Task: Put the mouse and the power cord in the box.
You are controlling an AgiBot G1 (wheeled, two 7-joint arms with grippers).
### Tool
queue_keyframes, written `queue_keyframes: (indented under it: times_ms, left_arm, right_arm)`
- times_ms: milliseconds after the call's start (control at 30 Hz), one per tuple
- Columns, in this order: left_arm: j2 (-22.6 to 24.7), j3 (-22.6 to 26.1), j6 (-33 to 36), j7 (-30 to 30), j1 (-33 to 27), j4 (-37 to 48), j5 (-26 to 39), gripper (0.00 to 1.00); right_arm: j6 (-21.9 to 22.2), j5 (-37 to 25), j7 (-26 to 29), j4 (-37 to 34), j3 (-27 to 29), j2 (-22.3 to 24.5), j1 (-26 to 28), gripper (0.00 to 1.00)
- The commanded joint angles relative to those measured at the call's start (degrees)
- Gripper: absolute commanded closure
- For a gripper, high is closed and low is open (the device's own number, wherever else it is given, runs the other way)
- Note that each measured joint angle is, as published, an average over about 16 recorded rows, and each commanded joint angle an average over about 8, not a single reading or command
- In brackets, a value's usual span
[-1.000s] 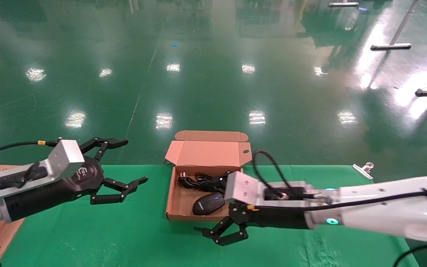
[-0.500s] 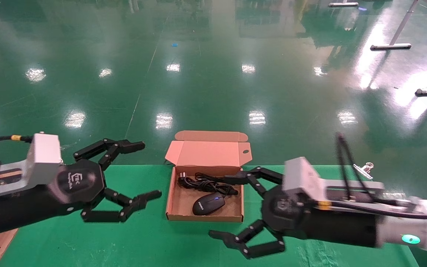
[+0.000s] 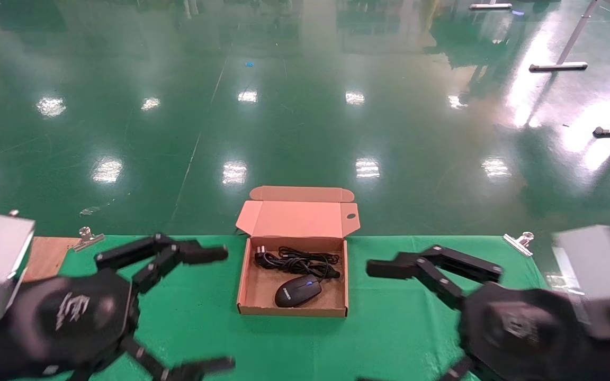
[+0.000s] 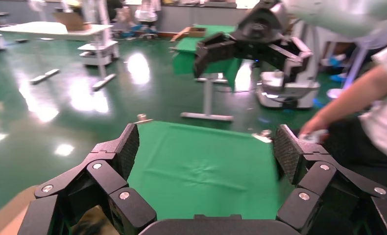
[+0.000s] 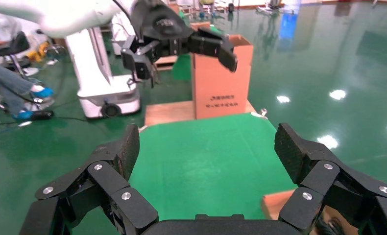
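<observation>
The box (image 3: 242, 288) lies open in the middle of the green table, its lid standing up at the back. Inside it, the black mouse (image 3: 297, 290) rests toward the front and the bundled power cord (image 3: 294, 259) lies behind it. My left gripper (image 3: 224, 309) hangs open to the left of the box, close to the camera, with nothing between its fingers. My right gripper (image 3: 366, 324) is open and empty to the right of the box. In the wrist views, the left gripper (image 4: 207, 147) and the right gripper (image 5: 206, 144) frame only green cloth. A corner of the box (image 5: 279, 203) shows.
A green cloth (image 3: 188, 296) covers the table and is held by metal clips (image 3: 519, 242) (image 3: 87, 238) at its far corners. A wooden board (image 3: 45, 254) lies at the left edge, with a tall cardboard carton (image 5: 221, 83) beyond it. A person's arm (image 4: 358, 98) is near the right side.
Both arms have drawn back from the box toward the camera. The right gripper left the box's front edge and swung out to the right. Mouse and cord have not moved.
</observation>
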Motion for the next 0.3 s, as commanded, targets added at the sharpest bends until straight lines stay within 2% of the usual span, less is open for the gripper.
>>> queue_keyframes:
  times_ms: [33, 300]
  left_arm:
    - [-0.41, -0.79, 1.33, -1.98, 0.43, -1.57, -0.44, 0.0]
    - [-1.08, -2.09, 3.51, -4.34, 1.09, -4.09, -1.19, 0.0]
  right_arm:
    - [-1.51, 1.3, 1.09, 1.25, 2.01, 1.43, -1.17, 0.0]
    - [-3.38, 2.89, 1.83, 2.7, 4.73, 3.13, -2.52, 0.0]
